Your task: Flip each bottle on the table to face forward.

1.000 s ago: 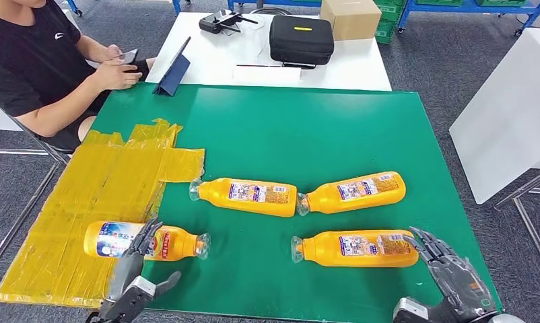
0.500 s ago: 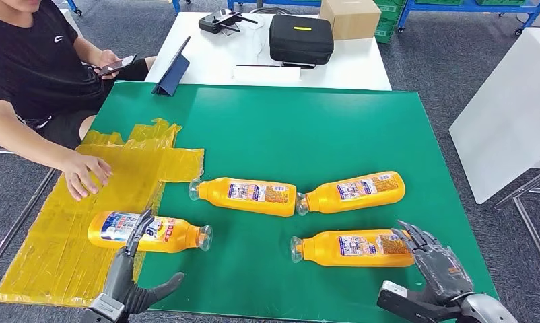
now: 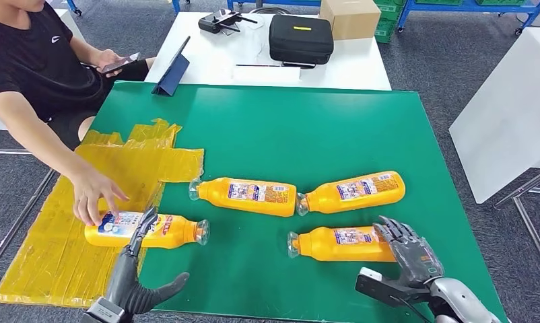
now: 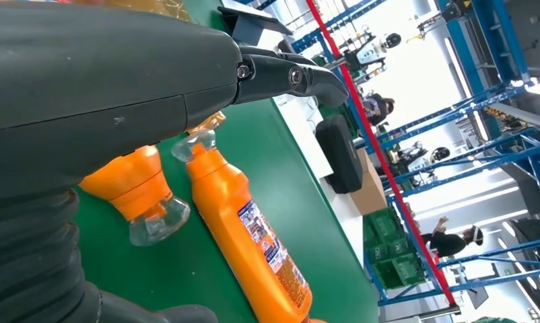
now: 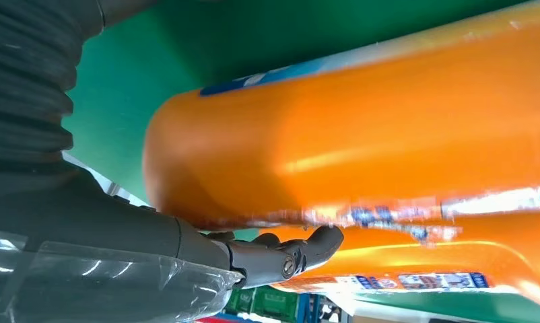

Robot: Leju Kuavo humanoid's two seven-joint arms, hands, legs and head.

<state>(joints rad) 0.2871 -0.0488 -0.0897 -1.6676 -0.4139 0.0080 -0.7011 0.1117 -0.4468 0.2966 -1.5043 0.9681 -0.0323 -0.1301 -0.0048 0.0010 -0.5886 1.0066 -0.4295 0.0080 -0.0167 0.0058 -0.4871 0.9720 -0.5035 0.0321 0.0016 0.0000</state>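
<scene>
Four orange bottles lie on their sides on the green surface (image 3: 308, 128). The near right bottle (image 3: 334, 243) has the right hand (image 3: 407, 252) open at its fat end. The near left bottle (image 3: 146, 230) lies under the left hand's (image 3: 129, 269) spread fingers, which hold nothing. A person's hand (image 3: 92, 196) touches it too, on the yellow tape (image 3: 106, 168). Label words are too small to read.
</scene>
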